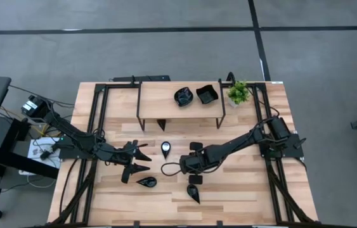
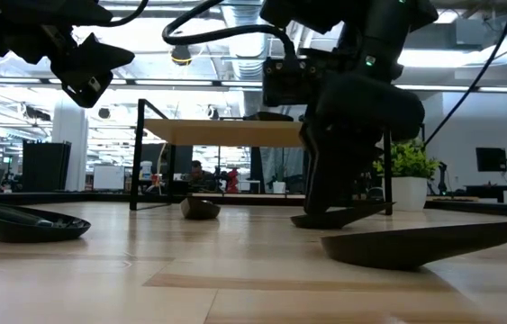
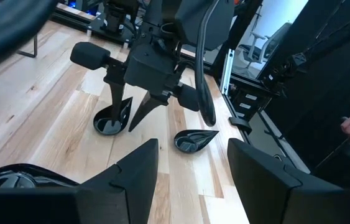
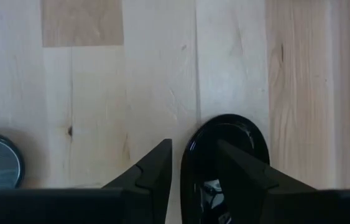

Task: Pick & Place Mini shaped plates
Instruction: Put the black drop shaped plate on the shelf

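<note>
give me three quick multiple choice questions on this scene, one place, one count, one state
1. Where does the potted plant stand?
A. between the dishes on the shelf
B. at the table's far right corner, beside the raised shelf
C. at the near left corner

2. How many black plates lie on the raised shelf?
A. none
B. two
C. five

3. How is the left gripper?
A. open, holding nothing
B. shut on a plate
C. out of view

Answers:
1 B, the high view shows it just off the shelf's right end.
2 B, the black plates sit side by side there.
3 A, its wrist view shows a bare gap between the fingers.
</note>
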`<move>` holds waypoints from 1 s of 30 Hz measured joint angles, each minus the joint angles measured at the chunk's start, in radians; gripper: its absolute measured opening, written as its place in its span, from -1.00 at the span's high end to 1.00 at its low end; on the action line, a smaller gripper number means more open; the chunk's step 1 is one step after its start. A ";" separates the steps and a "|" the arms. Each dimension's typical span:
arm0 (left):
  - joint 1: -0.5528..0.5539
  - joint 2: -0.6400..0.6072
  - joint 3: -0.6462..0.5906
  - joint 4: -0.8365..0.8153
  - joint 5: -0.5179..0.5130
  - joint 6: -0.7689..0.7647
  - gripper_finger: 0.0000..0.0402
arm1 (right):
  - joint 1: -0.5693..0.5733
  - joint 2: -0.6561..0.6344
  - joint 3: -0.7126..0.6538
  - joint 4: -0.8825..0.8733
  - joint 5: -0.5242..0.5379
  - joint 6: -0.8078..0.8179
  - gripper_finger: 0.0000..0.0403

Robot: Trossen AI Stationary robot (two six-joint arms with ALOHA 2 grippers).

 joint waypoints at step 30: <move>0.000 0.000 0.000 0.001 0.000 0.000 0.03 | 0.000 0.001 0.000 -0.027 0.001 0.002 0.75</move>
